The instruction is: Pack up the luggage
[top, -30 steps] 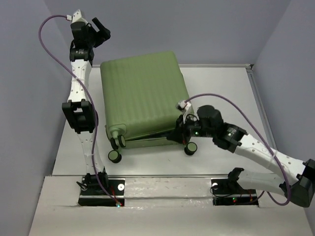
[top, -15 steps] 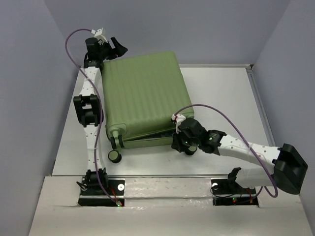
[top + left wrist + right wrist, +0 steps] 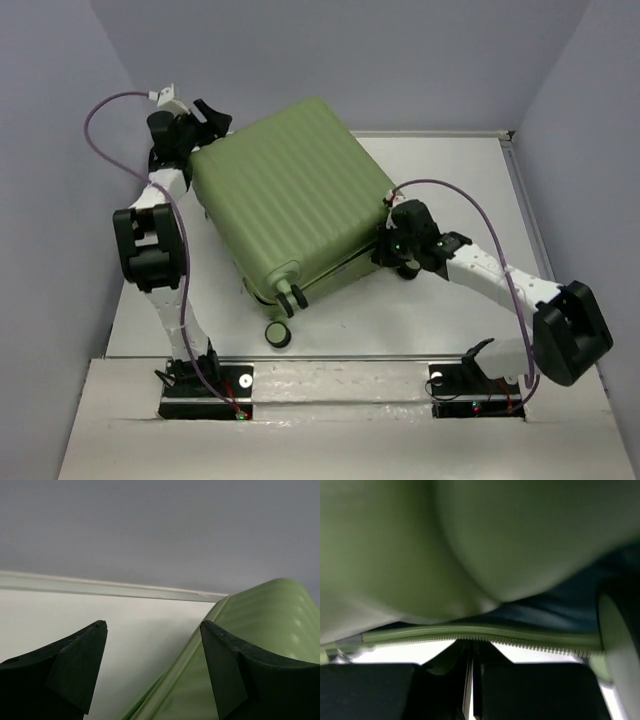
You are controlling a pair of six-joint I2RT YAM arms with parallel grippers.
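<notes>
The luggage [image 3: 285,195] lies askew across the table's [image 3: 470,180] left half and middle; bare room runs along the right edge and far right corner; a caster wheel [image 3: 277,335] juts toward the near edge; the left gripper [image 3: 207,118], seemingly straddling the shell, crowds the far left corner; the right gripper [image 3: 385,245] blocks the luggage's right side.

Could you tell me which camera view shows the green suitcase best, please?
The top external view: the luggage appears almost whole, ribbed shell and wheels included. The left wrist view catches only one corner; the right wrist view, a blurred close-up of its zipper.
</notes>
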